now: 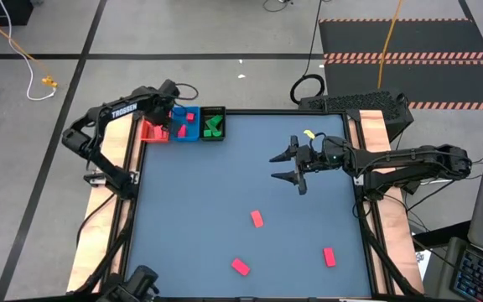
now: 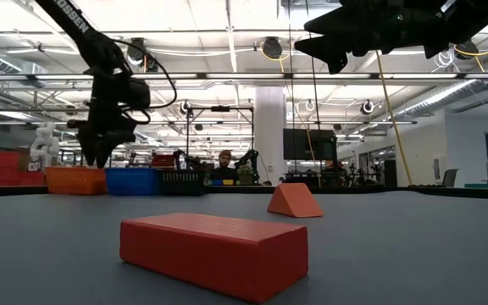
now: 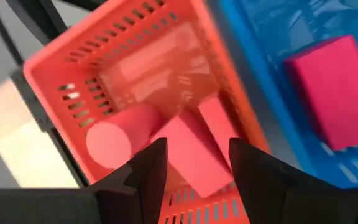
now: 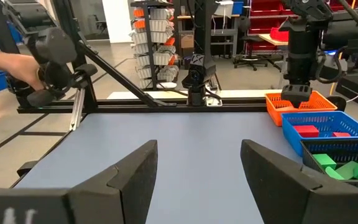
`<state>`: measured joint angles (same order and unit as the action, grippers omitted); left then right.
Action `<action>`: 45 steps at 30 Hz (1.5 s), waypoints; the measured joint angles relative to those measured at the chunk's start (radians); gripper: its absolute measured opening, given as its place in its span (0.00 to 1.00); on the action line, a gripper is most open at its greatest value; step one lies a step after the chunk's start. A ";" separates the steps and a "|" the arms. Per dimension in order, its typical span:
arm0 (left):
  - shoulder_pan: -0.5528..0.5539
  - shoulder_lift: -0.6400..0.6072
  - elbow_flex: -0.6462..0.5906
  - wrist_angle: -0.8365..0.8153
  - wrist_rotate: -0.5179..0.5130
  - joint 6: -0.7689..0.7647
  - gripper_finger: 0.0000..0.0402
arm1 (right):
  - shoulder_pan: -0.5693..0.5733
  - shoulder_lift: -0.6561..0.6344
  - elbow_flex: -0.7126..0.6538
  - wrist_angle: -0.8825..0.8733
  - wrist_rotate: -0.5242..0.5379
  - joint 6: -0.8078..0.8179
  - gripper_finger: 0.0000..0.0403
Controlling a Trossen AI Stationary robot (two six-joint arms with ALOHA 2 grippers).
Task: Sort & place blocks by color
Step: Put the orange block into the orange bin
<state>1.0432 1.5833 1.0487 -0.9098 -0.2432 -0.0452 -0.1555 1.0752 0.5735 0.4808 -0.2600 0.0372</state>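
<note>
- Worktop (image 1: 191, 210): a blue-grey mat framed by wooden side rails; most of it is taken up by bare surface.
- Left arm: reached to the far left corner, with the left claw (image 1: 168, 120) hung over the red tray (image 1: 151, 132). In the left wrist view its fingers (image 3: 146, 168) are seen parted with nothing between them, so it is released above the tray.
- Right arm: stretched in from the right side, the right claw (image 1: 290, 166) held high above the middle of the worktop. Its fingers (image 4: 135, 168) are spread and empty; released.
- Trays: three are lined up in a row at the far edge, red, then the blue tray (image 1: 186, 126), then the black tray (image 1: 213, 124), each touching its neighbour.
- Sorted blocks: salmon pieces (image 3: 191, 152), one of them a cylinder, are lying in the red tray; pink pieces (image 3: 337, 93) in the blue; green pieces (image 1: 214, 126) in the black.
- Loose blocks: three are left on the near half, well apart: one (image 1: 257, 219) near centre, one (image 1: 241, 267) towards the near edge, one (image 1: 329, 257) to the right.
- Handling, judged: the blocks look rigid, light and matt, unlikely to slip or crush. A bar is best taken across its short width, at mid-length, from straight above.
</note>
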 joint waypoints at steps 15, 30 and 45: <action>0.006 0.000 0.005 0.044 -0.128 -0.058 0.42 | 0.000 0.000 0.000 0.000 0.001 -0.001 0.56; 0.002 0.000 0.002 0.051 -0.161 -0.053 0.15 | 0.000 0.000 0.000 0.000 0.001 0.000 0.56; -0.061 0.000 0.005 0.068 -0.001 -0.063 0.01 | 0.000 0.000 0.000 0.027 0.001 -0.024 0.56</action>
<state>0.9827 1.5837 1.0538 -0.8418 -0.2438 -0.1081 -0.1555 1.0756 0.5739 0.5076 -0.2591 0.0135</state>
